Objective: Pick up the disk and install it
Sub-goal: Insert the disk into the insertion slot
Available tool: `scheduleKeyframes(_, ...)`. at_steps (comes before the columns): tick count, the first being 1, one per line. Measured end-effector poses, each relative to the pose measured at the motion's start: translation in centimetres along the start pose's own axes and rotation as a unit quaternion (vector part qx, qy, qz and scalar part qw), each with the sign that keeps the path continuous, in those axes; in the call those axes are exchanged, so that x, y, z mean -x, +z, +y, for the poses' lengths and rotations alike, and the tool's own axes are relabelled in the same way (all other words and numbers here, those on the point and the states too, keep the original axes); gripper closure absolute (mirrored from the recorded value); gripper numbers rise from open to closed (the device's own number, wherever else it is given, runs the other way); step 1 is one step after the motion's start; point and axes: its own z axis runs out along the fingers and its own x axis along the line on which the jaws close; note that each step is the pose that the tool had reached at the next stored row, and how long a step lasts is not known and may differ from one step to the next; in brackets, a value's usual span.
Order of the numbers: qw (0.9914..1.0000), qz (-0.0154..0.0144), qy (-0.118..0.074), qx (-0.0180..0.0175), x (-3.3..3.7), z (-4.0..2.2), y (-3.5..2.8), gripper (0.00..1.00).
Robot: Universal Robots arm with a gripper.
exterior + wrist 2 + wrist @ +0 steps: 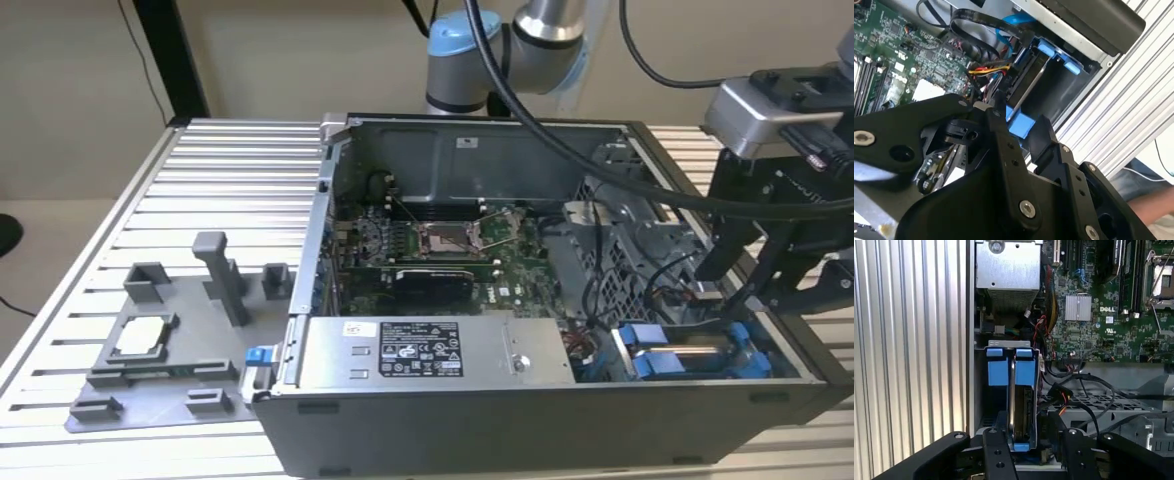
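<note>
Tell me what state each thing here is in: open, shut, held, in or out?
Computer case: open, side panel off.
Disk: standing on edge inside a corner of the case, blue rails fitted.
Gripper: open over the disk's end.
Chip: lying on the grey fixture, outside the case.
Processor socket: uncovered, no cooler over it.

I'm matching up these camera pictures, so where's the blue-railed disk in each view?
Exterior view: the disk sits in the case's near corner, at the exterior view's right.
First wrist view: the disk stands on edge between its blue rails, beside the case wall.
Second wrist view: the disk stands on edge past the yellow-red wires.
Shared landmark: the green motherboard.
</note>
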Motion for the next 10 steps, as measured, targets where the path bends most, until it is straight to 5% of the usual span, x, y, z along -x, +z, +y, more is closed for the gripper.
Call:
scheduleKeyframes(5, 1.0, -0.0004, 0.0, 0.0, 0.47, -0.71, 0.84, 0.0)
scheduleKeyframes(8, 0.99997, -0.008, 0.0, 0.0001, 0.81, -0.71, 1.18, 0.0)
scheduleKeyframes(10, 0.99995, -0.0104, 0.0, 0.0002, 0.88, -0.71, 1.45, 0.0)
